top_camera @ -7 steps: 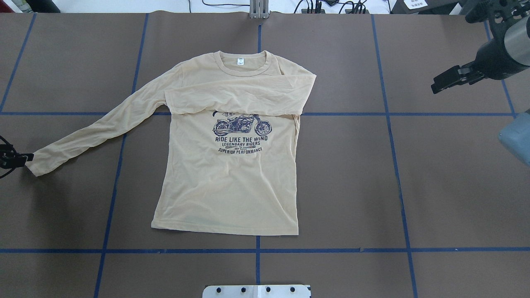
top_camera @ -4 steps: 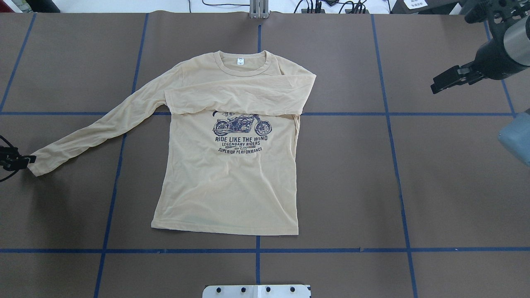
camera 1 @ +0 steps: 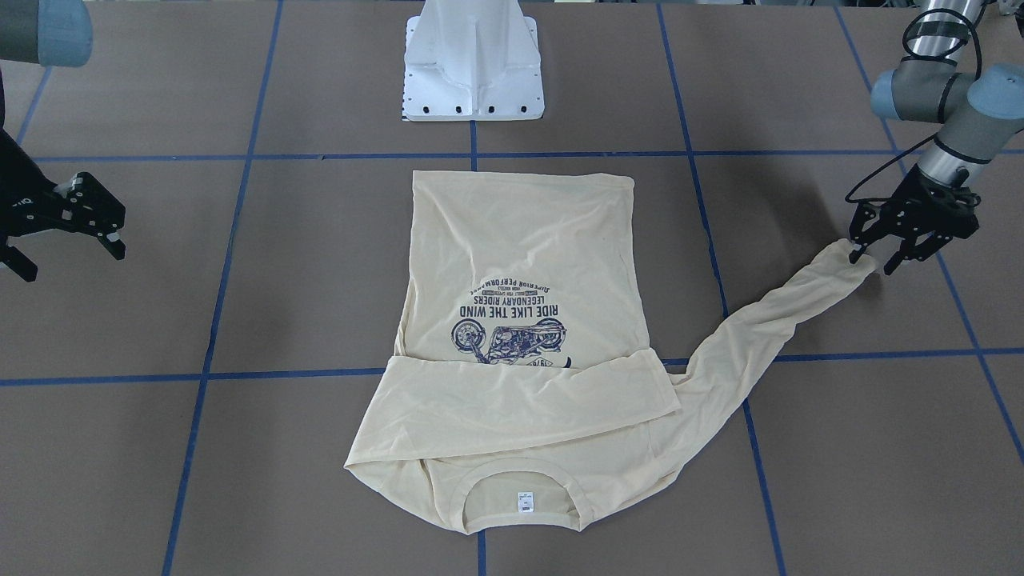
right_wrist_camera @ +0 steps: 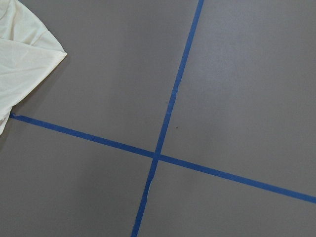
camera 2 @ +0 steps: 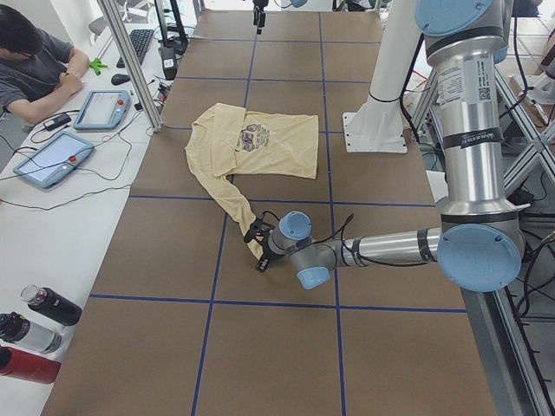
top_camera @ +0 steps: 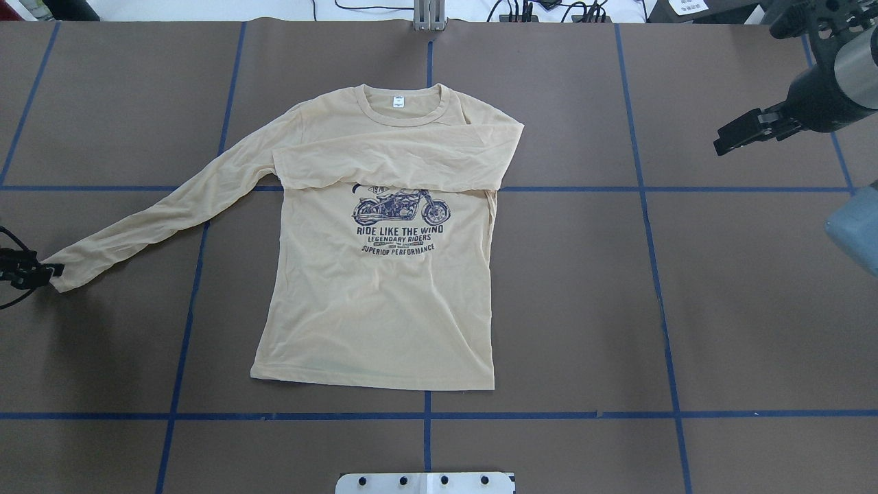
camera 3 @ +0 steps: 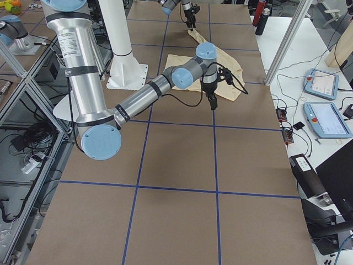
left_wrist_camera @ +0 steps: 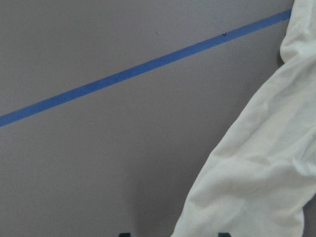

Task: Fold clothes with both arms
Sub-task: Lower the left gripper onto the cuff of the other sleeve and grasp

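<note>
Item: T-shirt (top_camera: 377, 309), pale yellow, long-sleeved, one piece. We find it flat and print-up in the middle of the bench (top_camera: 686, 309), collar (top_camera: 401, 110) at the far side and hem nearest the robot.

Condition: one sleeve (top_camera: 384, 161) is already folded across the chest and covers the top edge of the print (top_camera: 398, 219). The other sleeve (top_camera: 158, 219) runs out to the left, and its cuff (camera 1: 840, 260) lies on the bench.

Left gripper (camera 1: 872, 262): low at that cuff, its fingers spread to either side of the cloth end. We see no pinch on the fabric yet.

Right gripper (camera 1: 68, 256): spread and empty, held above bare bench well to the right of the shirt.

Stage, as we judge it: second sleeve fold about to start, body folds not yet done.

Hazards noted:
- The cuff sits only at the fingertips. A shallow close may catch one layer or the bare edge, and the thin cloth could slip out on the lift.
- A low carry across would drag the sleeve, pulling the shoulder and skewing the body off its square lie.
- Passing over the chest, the sleeve may rumple the one already folded.
</note>
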Robot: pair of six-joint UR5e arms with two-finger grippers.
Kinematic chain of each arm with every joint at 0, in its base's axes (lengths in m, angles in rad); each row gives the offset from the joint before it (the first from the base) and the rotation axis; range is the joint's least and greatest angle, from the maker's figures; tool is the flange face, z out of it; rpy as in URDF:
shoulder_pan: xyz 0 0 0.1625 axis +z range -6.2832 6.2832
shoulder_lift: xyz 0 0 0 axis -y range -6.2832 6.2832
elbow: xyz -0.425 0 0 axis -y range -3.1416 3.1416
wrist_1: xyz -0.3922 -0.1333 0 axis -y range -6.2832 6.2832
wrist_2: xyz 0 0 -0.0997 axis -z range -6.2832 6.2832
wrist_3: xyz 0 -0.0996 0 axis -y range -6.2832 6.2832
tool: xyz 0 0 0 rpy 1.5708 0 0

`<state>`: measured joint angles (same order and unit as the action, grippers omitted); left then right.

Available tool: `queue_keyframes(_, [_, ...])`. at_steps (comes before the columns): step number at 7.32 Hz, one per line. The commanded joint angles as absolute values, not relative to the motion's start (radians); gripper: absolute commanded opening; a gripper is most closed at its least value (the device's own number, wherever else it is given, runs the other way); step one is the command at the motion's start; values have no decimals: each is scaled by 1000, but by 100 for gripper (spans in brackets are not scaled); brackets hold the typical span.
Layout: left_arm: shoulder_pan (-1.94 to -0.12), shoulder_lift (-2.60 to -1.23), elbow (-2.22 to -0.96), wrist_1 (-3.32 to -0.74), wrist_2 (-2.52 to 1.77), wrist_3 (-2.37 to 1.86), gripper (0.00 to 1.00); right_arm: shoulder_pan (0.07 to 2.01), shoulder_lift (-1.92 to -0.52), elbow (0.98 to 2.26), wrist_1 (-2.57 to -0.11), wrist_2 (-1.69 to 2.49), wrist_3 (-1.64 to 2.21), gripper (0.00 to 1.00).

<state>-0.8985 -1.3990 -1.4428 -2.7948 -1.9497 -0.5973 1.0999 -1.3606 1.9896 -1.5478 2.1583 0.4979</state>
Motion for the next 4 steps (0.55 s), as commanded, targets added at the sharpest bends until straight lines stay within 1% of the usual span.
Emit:
queue_keyframes(1, [-897,-1399,-1440,-2795,-1953,-598,45,1100,-1361,1990,-1548,2158,500,100])
queue_keyframes(3, [-899,-1401,-1445,-2799,-1957,-597,0,1100,-1359,1991,-1548,2158,502,100])
queue_keyframes(4, [-900,-1399,-1451,-2800,-1959,-595,0,1100,-1359,1990,-1548,2158,503,100])
